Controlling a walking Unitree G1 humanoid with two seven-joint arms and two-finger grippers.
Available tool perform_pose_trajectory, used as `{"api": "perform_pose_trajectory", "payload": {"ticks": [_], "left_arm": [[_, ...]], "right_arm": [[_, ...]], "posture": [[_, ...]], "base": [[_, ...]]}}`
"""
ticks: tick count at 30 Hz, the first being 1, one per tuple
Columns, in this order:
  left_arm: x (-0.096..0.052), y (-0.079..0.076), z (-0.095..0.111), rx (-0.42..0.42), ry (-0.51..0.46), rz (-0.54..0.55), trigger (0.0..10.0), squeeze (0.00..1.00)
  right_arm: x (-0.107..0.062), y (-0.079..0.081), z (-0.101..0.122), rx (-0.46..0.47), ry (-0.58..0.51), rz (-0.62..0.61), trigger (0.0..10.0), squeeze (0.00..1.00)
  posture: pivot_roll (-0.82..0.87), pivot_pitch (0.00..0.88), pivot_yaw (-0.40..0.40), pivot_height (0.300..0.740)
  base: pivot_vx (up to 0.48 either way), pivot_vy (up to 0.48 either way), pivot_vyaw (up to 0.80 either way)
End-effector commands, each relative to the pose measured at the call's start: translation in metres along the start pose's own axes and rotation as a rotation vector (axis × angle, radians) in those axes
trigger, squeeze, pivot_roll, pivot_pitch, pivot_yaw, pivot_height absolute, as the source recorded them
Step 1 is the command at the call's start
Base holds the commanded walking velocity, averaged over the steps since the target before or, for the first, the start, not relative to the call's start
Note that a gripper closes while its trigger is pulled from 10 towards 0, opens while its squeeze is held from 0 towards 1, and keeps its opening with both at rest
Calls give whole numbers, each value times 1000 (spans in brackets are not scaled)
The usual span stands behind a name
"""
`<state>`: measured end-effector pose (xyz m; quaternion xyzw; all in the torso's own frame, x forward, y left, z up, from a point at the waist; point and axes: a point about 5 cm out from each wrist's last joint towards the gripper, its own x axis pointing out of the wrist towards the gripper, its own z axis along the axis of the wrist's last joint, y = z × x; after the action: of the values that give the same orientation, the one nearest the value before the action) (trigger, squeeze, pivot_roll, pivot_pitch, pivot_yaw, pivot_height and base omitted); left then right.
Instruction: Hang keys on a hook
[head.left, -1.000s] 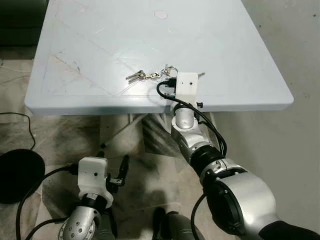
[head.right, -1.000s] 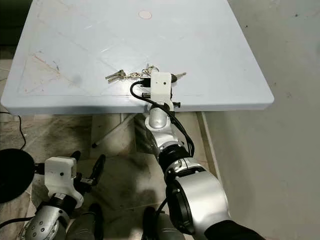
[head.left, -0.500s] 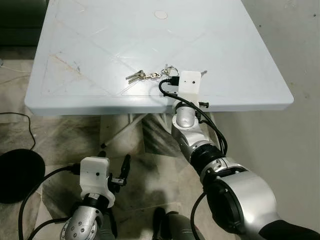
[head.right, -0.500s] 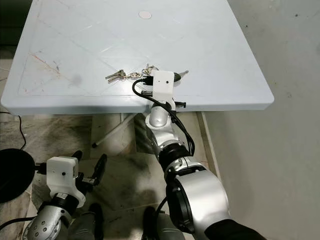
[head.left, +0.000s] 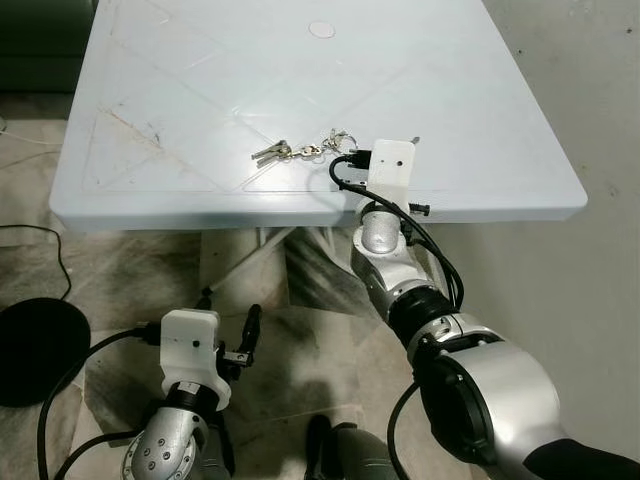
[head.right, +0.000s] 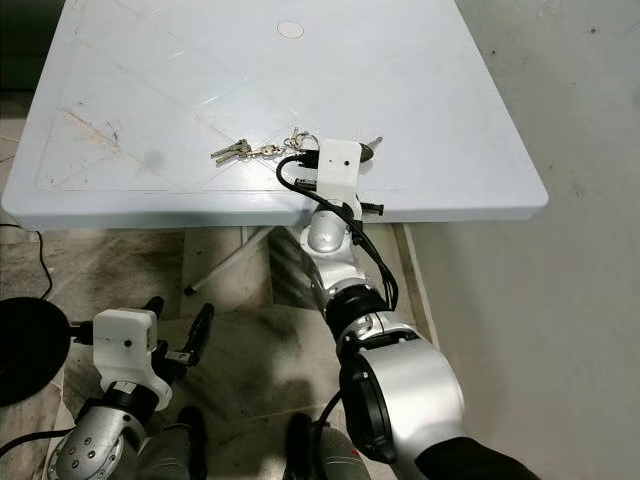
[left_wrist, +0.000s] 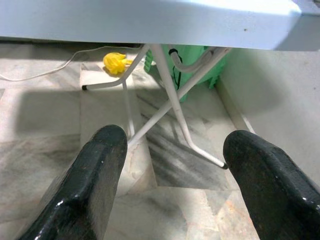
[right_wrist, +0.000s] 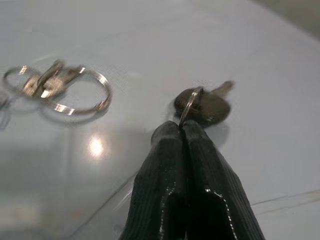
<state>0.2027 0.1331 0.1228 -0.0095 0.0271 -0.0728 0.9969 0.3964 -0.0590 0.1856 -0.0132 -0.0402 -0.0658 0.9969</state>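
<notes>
No readable text, labels, brands or numbers anywhere.

A pale table (head.left: 200, 90) is lying under the right fingers (right_wrist: 175, 170), with a round plug (head.left: 322, 29) sitting far ahead of them and brown scuffs (head.left: 120, 120) showing well off to their left. Beyond the left fingers (left_wrist: 95, 175), white legs (left_wrist: 170, 95) are crossing and standing on a marbled floor (left_wrist: 45, 115). Further ahead of those fingers, a yellow lump (left_wrist: 115, 61) is lying beside a white cord (left_wrist: 50, 74), and something green (left_wrist: 200, 70) is standing behind the legs. Off to their left, a black disc (head.left: 35, 350) is lying near a black cable (head.left: 55, 255).
</notes>
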Motion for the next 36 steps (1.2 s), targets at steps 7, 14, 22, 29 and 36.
{"api": "perform_pose_trajectory", "payload": {"ticks": [7,14,22,29,36], "left_arm": [[-1,-2,-6,-6,26,-8,10000,0],[0,-3,-5,-7,25,-10,10000,0],[1,-2,-5,-3,22,-8,10000,0],[1,-1,-6,-1,21,-4,10000,0],[2,-1,-5,-1,17,0,10000,0]], "right_arm": [[0,-15,-17,-4,60,-9,10000,1000],[2,-24,-15,-10,29,-33,10000,796],[3,-15,-6,46,7,4,10000,0],[4,-6,6,116,-23,37,10000,0],[5,-2,11,149,-26,54,10000,0]], "posture": [[69,320,-159,740],[65,318,-154,740],[69,314,-152,740],[76,302,-154,740],[78,298,-155,740]], "base": [[0,0,0],[0,0,0],[0,0,0],[0,0,0],[0,0,0]]}}
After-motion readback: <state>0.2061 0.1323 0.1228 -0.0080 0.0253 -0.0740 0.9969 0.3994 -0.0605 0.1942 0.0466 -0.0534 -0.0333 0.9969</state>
